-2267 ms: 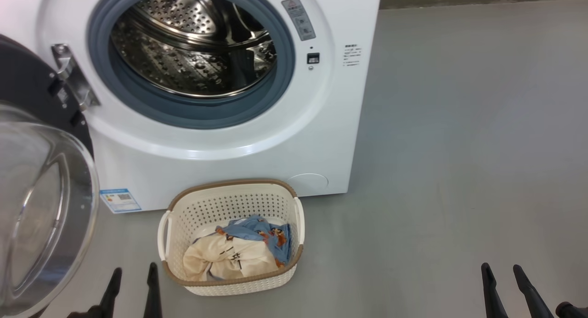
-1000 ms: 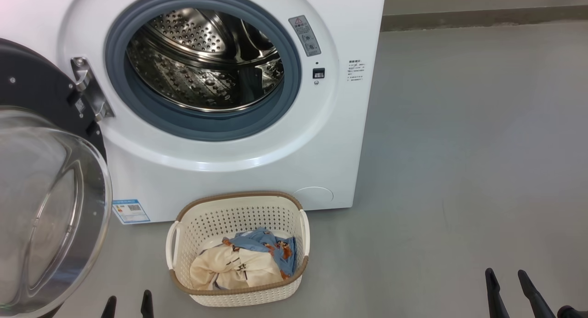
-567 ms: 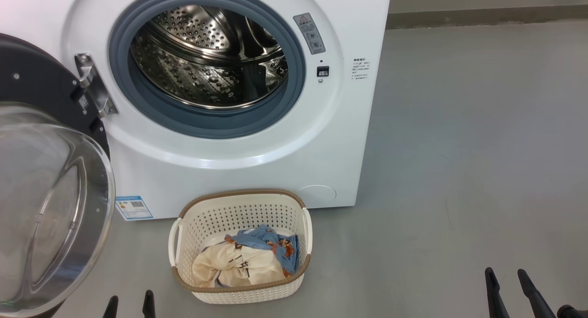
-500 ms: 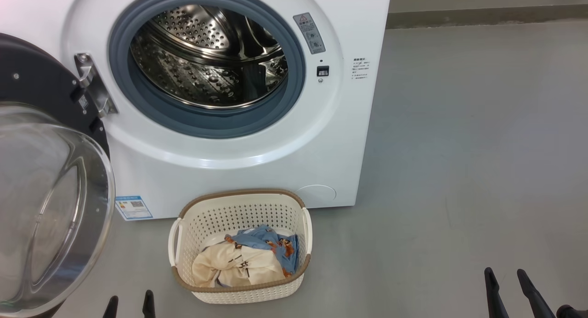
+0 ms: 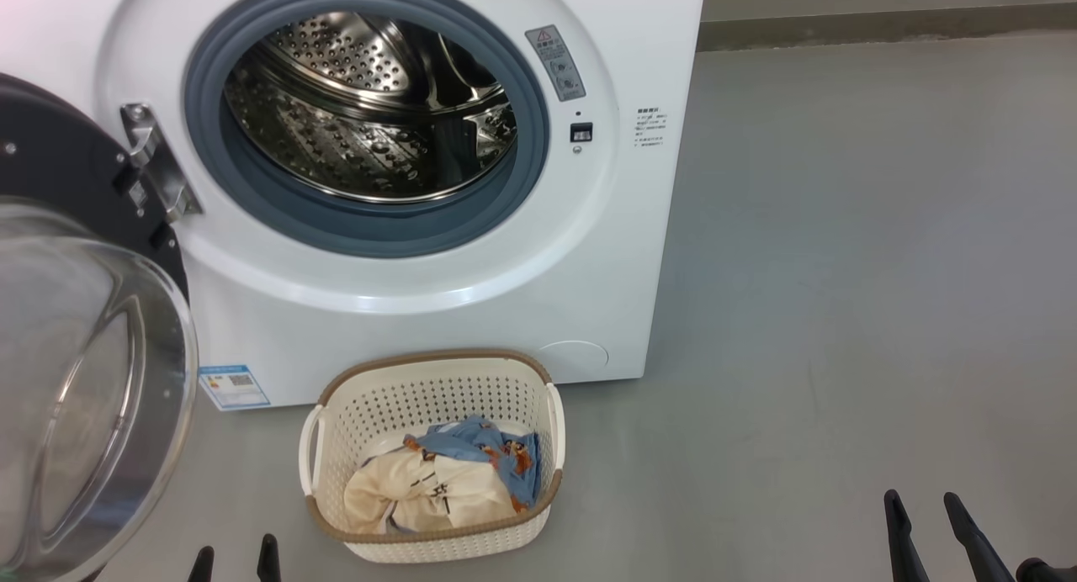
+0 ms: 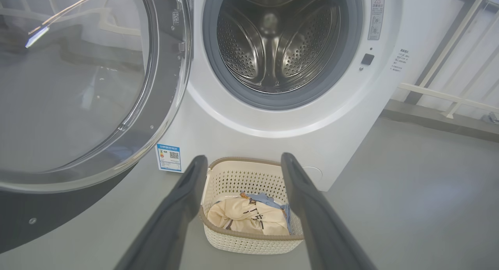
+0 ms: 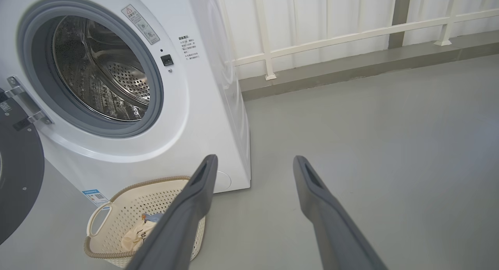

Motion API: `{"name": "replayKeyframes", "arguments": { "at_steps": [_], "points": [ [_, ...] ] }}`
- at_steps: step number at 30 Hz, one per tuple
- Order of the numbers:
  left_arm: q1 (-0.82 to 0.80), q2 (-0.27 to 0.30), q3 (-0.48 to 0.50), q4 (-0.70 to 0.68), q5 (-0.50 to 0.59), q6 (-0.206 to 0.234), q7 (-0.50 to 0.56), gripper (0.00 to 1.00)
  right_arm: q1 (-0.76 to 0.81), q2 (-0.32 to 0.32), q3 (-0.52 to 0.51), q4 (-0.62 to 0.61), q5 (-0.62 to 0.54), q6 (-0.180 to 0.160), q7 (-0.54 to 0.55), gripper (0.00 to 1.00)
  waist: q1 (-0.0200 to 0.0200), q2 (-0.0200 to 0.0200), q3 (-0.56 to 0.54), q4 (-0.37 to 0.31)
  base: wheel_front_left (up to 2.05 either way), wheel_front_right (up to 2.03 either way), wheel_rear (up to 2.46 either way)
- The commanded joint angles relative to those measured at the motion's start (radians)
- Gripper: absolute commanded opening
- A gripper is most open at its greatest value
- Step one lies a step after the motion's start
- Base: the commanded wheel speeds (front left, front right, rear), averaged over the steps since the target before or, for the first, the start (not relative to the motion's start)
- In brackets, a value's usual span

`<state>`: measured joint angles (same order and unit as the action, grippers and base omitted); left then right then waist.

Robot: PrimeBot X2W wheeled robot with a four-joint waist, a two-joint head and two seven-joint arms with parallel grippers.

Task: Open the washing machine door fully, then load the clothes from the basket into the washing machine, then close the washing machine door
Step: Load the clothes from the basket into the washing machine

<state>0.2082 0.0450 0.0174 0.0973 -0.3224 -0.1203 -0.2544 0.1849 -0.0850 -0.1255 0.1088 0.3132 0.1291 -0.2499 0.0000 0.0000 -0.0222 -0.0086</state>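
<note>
Head view: the washer (image 5: 471, 313), a white box with rounded front, faces the camera, its round mouth open. The door (image 5: 59, 145) is swung out on a metal hinge (image 5: 156, 166) at the mouth's left edge. Its glossy black rim stands edge-on to the front and its clear glass bowl (image 5: 76, 380) bulges rightward. Inside the smooth grey-blue seal (image 5: 370, 233), the steel drum (image 5: 353, 103) is shiny and dotted with holes.

The basket (image 5: 429, 372) sits on the grey floor (image 5: 841, 271) just before the washer's foot, below the mouth. It is cream plastic with perforated walls, a brown woven-look rim and a white handle at each side, left and right. The clothes (image 5: 437, 481) lie crumpled in it, the blue printed piece behind and to the right of the cream one.

The left gripper (image 5: 236, 547) hangs just left of the basket, fingers apart and empty. The right gripper (image 5: 920, 496) is well apart over bare floor, fingers likewise spread, holding nothing.
</note>
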Motion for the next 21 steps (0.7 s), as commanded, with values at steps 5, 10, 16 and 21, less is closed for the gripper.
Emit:
{"name": "replayKeyframes", "arguments": {
  "at_steps": [5, 10, 16, 21],
  "points": [
    [-0.020, 0.005, 0.036, -0.016, -0.004, -0.001, -0.007, 1.00, -0.015, -0.016, 0.024, -0.024, -0.002, 0.002, -0.012, 1.00, 0.0000, 0.0000, 0.005, -0.003, 1.28, -1.28, 0.00],
    [-0.025, 0.005, 0.040, -0.015, 0.002, 0.005, -0.007, 1.00, -0.016, -0.015, 0.023, -0.024, -0.001, 0.002, -0.012, 1.00, 0.0000, 0.0000, 0.007, -0.002, 1.19, -1.19, 0.00],
    [-0.025, 0.005, 0.041, -0.018, 0.011, 0.017, -0.007, 1.00, -0.016, -0.015, 0.023, -0.024, 0.001, 0.002, -0.012, 1.00, 0.0000, 0.0000, 0.008, 0.000, 0.51, -0.51, 0.00],
    [-0.026, 0.005, 0.040, -0.017, 0.015, 0.022, -0.007, 1.00, -0.018, -0.016, 0.024, -0.022, 0.003, 0.002, -0.012, 1.00, 0.0000, 0.0000, 0.012, 0.001, 0.01, -0.01, 0.00]
  ]
}}
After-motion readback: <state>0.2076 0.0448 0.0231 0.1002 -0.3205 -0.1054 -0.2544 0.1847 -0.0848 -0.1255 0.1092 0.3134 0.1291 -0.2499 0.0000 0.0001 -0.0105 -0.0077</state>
